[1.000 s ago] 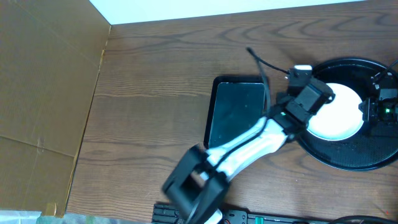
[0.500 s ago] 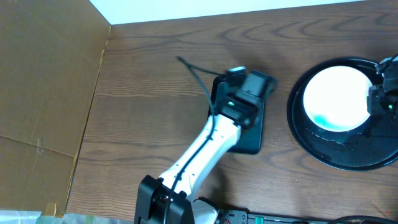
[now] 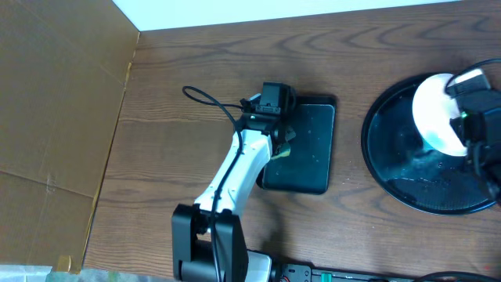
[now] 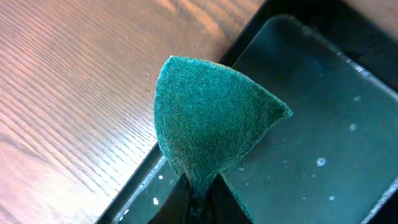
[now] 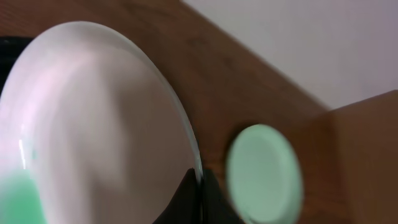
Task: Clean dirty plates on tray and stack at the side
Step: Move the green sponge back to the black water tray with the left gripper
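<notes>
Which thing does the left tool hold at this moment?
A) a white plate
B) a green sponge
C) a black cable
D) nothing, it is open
B: in the left wrist view the left tool is closed on the green sponge, above the edge of the rectangular black tray. The white plate is held at its rim by the right tool.

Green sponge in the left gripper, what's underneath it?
The green scouring sponge hangs over the rim of the small rectangular black tray, dotted with droplets. The stretch directly beneath is covered.
</notes>
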